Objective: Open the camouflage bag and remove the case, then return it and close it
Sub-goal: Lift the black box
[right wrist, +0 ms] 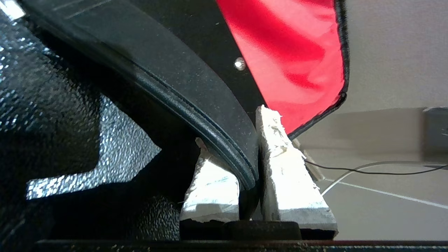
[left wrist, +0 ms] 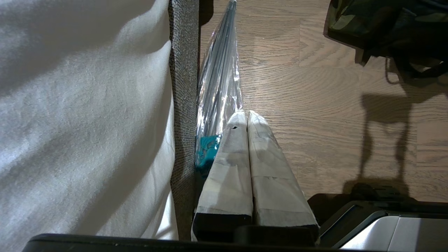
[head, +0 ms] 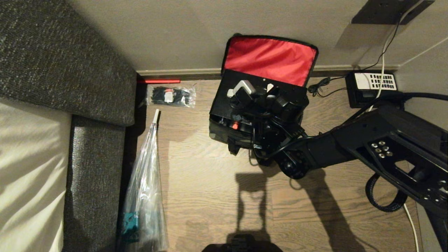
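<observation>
The camouflage bag (head: 224, 134) stands on the wooden floor (head: 210, 182) at the upper centre of the head view, its lid thrown back against the wall so the red lining (head: 269, 57) faces out. The case (head: 227, 101), black and rigid with a small red latch (head: 235, 125), sits upright in the bag's mouth, its top above the bag's rim. The right gripper (head: 260, 96) is over the case's top; in the right wrist view its pale padded fingers (right wrist: 287, 182) are nearly closed and pinch the case's black handle (right wrist: 196, 101) between them. The left gripper (left wrist: 246, 117) hangs low at the left side, padded fingers pressed together on nothing, beside the clear plastic umbrella (head: 143, 196) that lies along the grey sofa (head: 94, 168). A small packet of black cable ties (head: 170, 96) lies left of the bag. At the upper right sits a black telephone (head: 372, 87) with a white keypad.
</observation>
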{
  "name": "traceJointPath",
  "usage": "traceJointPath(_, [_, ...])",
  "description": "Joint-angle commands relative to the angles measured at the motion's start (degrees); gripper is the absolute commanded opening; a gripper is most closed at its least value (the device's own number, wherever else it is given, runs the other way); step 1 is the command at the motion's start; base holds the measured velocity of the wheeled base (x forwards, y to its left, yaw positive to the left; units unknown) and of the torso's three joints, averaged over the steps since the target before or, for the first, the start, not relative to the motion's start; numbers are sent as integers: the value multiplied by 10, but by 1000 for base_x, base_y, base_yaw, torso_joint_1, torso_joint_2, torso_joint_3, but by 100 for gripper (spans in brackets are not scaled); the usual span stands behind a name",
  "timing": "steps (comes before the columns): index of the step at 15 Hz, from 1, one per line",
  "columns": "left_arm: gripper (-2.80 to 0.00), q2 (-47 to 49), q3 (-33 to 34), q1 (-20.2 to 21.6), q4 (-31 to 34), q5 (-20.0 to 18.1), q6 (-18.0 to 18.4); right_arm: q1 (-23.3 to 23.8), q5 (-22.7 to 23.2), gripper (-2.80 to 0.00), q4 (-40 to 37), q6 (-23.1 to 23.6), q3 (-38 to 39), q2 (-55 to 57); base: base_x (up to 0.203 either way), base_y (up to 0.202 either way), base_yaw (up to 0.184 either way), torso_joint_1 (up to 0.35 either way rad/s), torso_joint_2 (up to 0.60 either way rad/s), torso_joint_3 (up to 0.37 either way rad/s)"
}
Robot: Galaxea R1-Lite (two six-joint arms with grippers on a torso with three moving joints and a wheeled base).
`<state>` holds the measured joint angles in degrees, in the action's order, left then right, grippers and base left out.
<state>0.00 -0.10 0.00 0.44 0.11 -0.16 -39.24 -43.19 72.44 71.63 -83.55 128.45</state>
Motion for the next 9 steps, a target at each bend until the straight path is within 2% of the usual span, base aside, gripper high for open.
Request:
traceJointPath(1, [-280,-2,0,0,0,1,0,-6,-3,-280,3,0,15,-31,0,0,0,0,0,0])
traceJointPath(4, [-280,-2,0,0,0,0,0,-9,-3,-280,-8,-18,24,-44,0,0,0,0,0,0])
traceJointPath(9, [-280,-2,0,0,0,0,0,-15,-4,-280,-21,-20,46,-78,0,0,0,0,0,0])
